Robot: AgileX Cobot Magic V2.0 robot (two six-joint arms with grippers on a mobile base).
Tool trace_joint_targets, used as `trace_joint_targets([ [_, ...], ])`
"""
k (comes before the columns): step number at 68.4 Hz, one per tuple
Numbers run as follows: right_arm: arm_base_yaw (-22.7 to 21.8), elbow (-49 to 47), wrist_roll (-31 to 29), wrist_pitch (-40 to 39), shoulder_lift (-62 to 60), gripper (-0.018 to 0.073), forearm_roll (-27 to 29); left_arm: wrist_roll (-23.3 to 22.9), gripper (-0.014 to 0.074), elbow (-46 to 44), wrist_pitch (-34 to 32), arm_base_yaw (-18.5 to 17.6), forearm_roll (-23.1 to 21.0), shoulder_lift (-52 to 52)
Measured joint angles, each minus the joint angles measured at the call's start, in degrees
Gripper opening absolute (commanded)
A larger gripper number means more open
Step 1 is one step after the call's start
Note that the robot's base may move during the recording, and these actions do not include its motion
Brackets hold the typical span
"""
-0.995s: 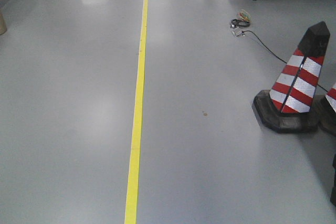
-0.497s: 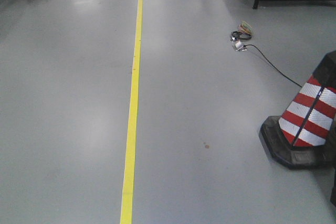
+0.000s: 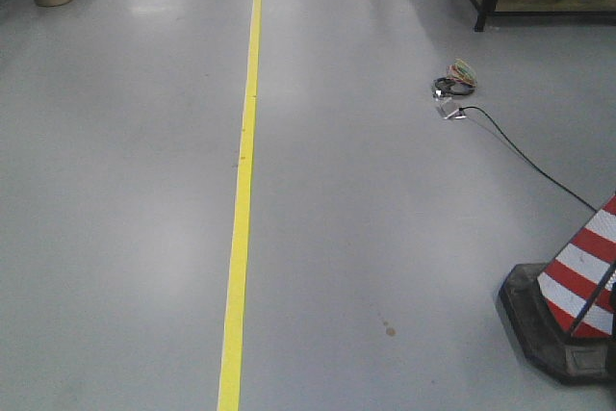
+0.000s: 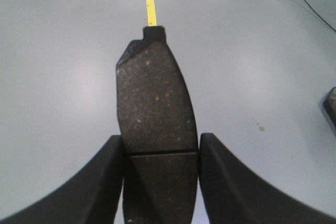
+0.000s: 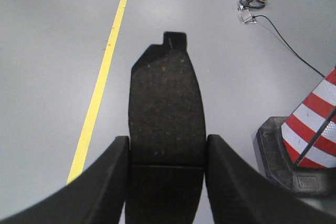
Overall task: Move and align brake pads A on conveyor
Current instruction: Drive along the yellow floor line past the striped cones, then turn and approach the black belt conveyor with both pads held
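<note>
1. One brake pad [image 4: 155,103] is clamped in the left gripper [image 4: 160,153]. Its speckled friction face is up and its notched end points away over the floor.
2. A second brake pad [image 5: 167,108] sits the same way in the right gripper [image 5: 167,150]. Both pairs of fingers are drawn in narrow against the pads' long edges, about where a cross groove runs.
3. The pads look stiff, dense and rough-faced, so they probably will not flex. The edge hold by the groove seems balanced.
4. The conveyor is not in view, so both pads are yet to be laid down.
5. Below lies grey floor [image 3: 385,238] with a yellow floor line [image 3: 241,209] left of centre. A traffic cone [image 3: 577,295] stands near right, and a cable [image 3: 520,146] trails off far right.
</note>
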Motion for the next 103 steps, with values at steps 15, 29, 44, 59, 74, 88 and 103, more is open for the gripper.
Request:
trace_joint_targets([
  [15, 0.0, 0.0, 0.0, 0.0, 0.0, -0.0006, 0.0, 0.0, -0.0006, 0.0, 0.0, 0.0, 0.0, 0.0],
  [29, 0.0, 0.0, 0.0, 0.0, 0.0, -0.0006, 0.1, 0.0, -0.0006, 0.0, 0.0, 0.0, 0.0, 0.0],
  [44, 0.0, 0.0, 0.0, 0.0, 0.0, -0.0006, 0.1, 0.0, -0.0006, 0.0, 0.0, 0.0, 0.0, 0.0],
  [59, 0.0, 0.0, 0.0, 0.0, 0.0, -0.0006, 0.0, 0.0, -0.0006, 0.0, 0.0, 0.0, 0.0, 0.0],
  [74, 0.0, 0.0, 0.0, 0.0, 0.0, -0.0006, 0.0, 0.0, -0.0006, 0.0, 0.0, 0.0, 0.0, 0.0],
  [88, 0.0, 0.0, 0.0, 0.0, 0.0, -0.0006, 0.0, 0.0, -0.0006, 0.0, 0.0, 0.0, 0.0, 0.0],
  [103, 0.0, 0.0, 0.0, 0.0, 0.0, -0.0006, 0.0, 0.0, -0.0006, 0.0, 0.0, 0.0, 0.0, 0.0],
])
